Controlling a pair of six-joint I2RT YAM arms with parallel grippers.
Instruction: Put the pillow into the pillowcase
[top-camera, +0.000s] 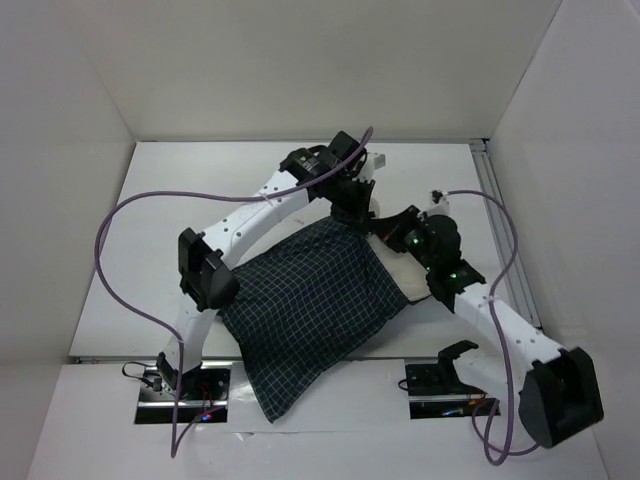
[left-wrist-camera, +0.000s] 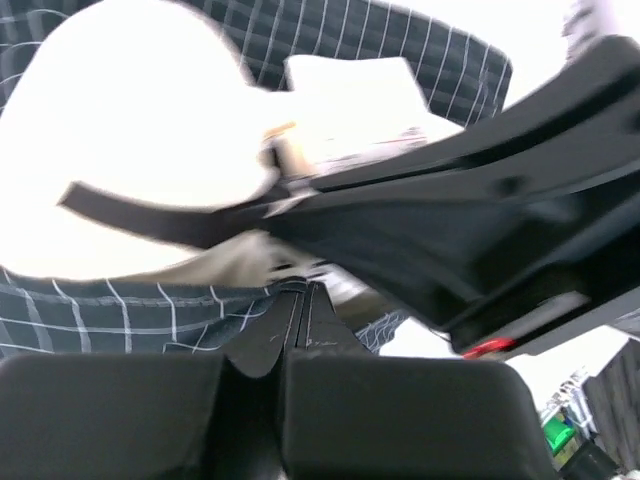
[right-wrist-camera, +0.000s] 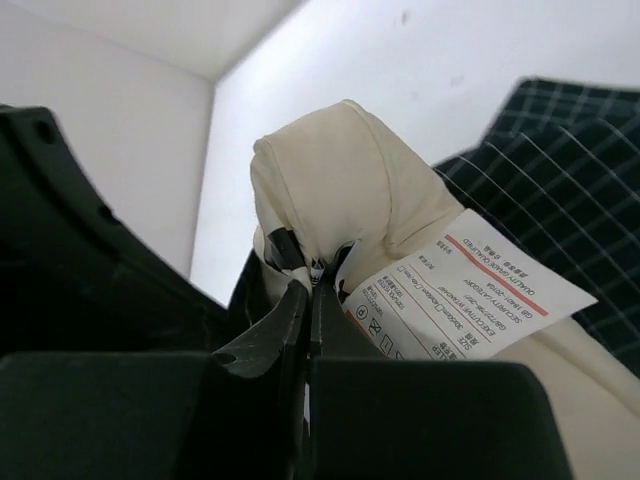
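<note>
The dark checked pillowcase (top-camera: 310, 310) lies in the middle of the table, bulging with the pillow inside it. A strip of the cream pillow (top-camera: 408, 278) shows at its right, open end. My left gripper (top-camera: 352, 212) is at the far corner of the opening, shut on the pillowcase hem (left-wrist-camera: 120, 315); the white pillow (left-wrist-camera: 150, 130) bulges just beyond. My right gripper (top-camera: 388, 230) is close beside it, shut on a bunched corner of the pillow (right-wrist-camera: 340, 180), next to its white care label (right-wrist-camera: 470, 300). The pillowcase (right-wrist-camera: 560, 150) also shows at the right in the right wrist view.
White walls enclose the table on three sides. A metal rail (top-camera: 500, 215) runs along the right edge. Purple cables (top-camera: 110, 250) loop from both arms. A black bracket (top-camera: 455, 355) sits near the right arm's base. The right gripper's body (left-wrist-camera: 480, 220) covers the right part of the left wrist view.
</note>
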